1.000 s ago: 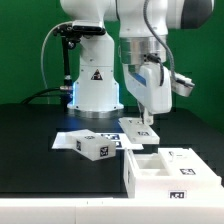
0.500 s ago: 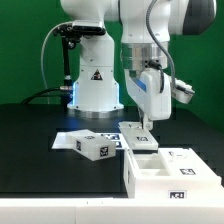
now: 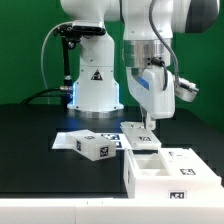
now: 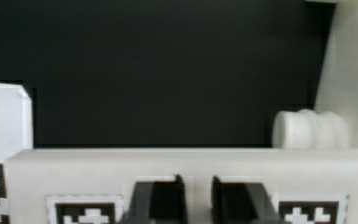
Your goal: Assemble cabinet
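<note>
The cabinet lies in loose parts on the black table. The compartmented box [image 3: 165, 172] stands at the front of the exterior view's right. A small tagged block [image 3: 95, 147] lies to its left. A flat tagged panel [image 3: 138, 137] is just behind the box. My gripper [image 3: 151, 126] points straight down and holds this panel. In the wrist view the panel [image 4: 87, 172] fills the foreground, with tags on both sides of my gripper [image 4: 199, 200]. The dark fingers [image 4: 155, 200] stand close together with a narrow white strip of the panel between them.
The marker board [image 3: 70, 138] lies flat behind the small block. The white robot base [image 3: 95, 85] stands at the back. In the wrist view a white round part [image 4: 307, 128] sits beyond the panel, and a white box corner [image 4: 2, 120] shows at one side.
My gripper has moved a little toward the exterior view's right. The flat panel has shifted with it toward the compartmented box. It has hardly moved in the last half second.
</note>
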Motion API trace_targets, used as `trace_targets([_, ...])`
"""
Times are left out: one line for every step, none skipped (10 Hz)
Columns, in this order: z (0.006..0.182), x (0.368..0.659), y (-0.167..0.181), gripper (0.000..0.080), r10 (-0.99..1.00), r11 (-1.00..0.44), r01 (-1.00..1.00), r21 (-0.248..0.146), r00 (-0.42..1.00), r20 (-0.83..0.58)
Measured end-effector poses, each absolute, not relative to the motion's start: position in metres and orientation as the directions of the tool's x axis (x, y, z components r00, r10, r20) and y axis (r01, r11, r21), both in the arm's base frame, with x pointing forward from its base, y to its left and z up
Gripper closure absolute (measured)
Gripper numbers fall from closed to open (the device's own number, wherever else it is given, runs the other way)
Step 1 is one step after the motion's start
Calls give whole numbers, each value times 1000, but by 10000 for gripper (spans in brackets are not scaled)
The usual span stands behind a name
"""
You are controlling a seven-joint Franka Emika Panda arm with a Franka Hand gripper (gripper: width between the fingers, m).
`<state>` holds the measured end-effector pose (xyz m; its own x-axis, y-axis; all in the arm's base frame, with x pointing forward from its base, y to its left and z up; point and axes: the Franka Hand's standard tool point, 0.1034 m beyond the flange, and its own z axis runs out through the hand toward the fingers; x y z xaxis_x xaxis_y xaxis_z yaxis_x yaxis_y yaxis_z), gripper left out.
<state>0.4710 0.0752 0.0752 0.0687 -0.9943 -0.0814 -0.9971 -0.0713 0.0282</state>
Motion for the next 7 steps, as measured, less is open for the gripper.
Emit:
trace_targets([74,471,74,737,-994,-70,-997,37,66,-82])
trace_targets([73,470,74,737,-994,-72,-997,39,68,-82])
trace_targets([73,470,74,737,-994,-72,-997,39,69,-81])
trace_targets([73,470,74,737,-994,-72,-997,40,69,-81])
trace_targets([73,471,73,737,-995,-58,-998,32,55,-80])
trace_targets([72,469,69,737,-997,8,-1000,2,-8,-83])
trace_targets([72,470,67,737,-997,16,-1000,-9,-15,-79])
